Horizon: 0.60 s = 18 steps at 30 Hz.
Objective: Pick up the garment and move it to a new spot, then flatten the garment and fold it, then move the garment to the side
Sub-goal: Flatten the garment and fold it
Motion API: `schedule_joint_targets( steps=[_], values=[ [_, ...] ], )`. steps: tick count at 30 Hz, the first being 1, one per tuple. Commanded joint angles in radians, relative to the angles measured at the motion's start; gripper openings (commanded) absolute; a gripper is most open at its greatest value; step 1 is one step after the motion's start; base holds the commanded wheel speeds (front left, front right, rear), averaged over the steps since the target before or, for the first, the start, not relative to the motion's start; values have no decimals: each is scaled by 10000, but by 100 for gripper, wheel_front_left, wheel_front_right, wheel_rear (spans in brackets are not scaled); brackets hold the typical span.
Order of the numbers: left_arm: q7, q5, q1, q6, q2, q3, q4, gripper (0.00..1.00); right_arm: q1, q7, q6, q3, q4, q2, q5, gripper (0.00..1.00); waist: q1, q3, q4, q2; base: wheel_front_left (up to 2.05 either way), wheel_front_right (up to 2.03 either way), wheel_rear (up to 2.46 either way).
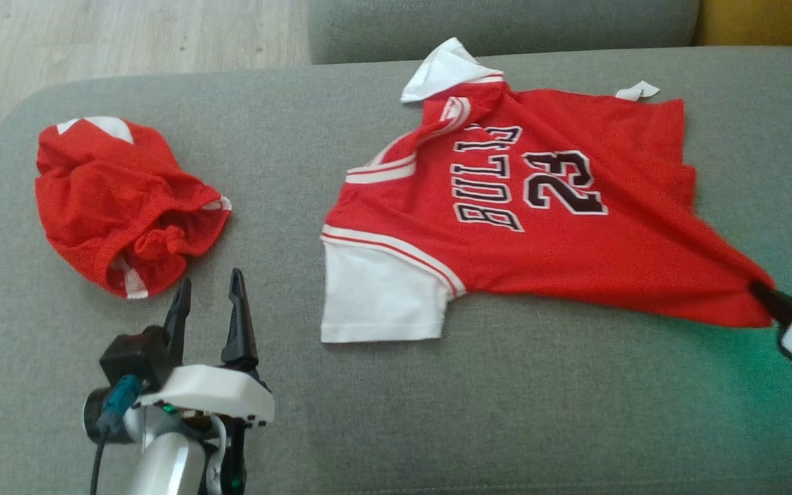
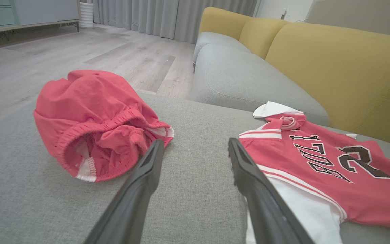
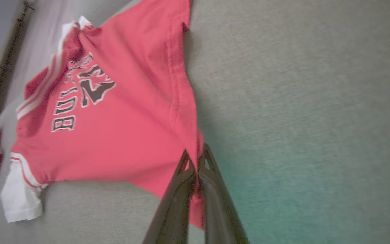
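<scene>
One red jersey (image 1: 575, 254), long axis crosswise, collar leftward, right jaws clenched on hem corner, left jaws released.

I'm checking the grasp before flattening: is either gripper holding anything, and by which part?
The right gripper is shut on the red jersey, pinching a corner of its bottom hem. The left gripper is open and holds nothing.

red jersey (image 1: 540, 227) with white sleeves, black lettering; red shorts (image 1: 117, 203); grey sofa (image 1: 437, 412)

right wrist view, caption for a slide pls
Right gripper, jaws shut on a corner of the red jersey, on the grey cushion
</scene>
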Motion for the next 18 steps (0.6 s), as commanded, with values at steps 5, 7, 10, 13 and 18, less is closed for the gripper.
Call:
schedule_joint_targets(
  steps=[5,7,10,13,18],
  values=[
    [-122,112,-431,-60,52,417,-292,100,74,478,-9,-856,-206,-518,-1132,0,1,126,13,0,0,0,0],
    [-122,128,-453,-74,50,427,-268,100,40,594,-9,-1117,-244,-398,-1598,0,1,150,11,0,0,0,0],
    [-122,151,-483,-76,46,443,-230,100,-70,578,-9,-1518,-381,46,-2087,100,1,155,-14,0,0,0,0],
    [-122,168,-507,-81,53,443,-185,100,-34,730,-9,-1798,-647,456,-2486,100,1,123,-73,0,0,0,0],
    [-113,174,-583,-128,244,500,-152,100,209,482,-9,-2323,-2025,916,-3145,100,1,-36,-276,0,0,0,0]
  ],
)
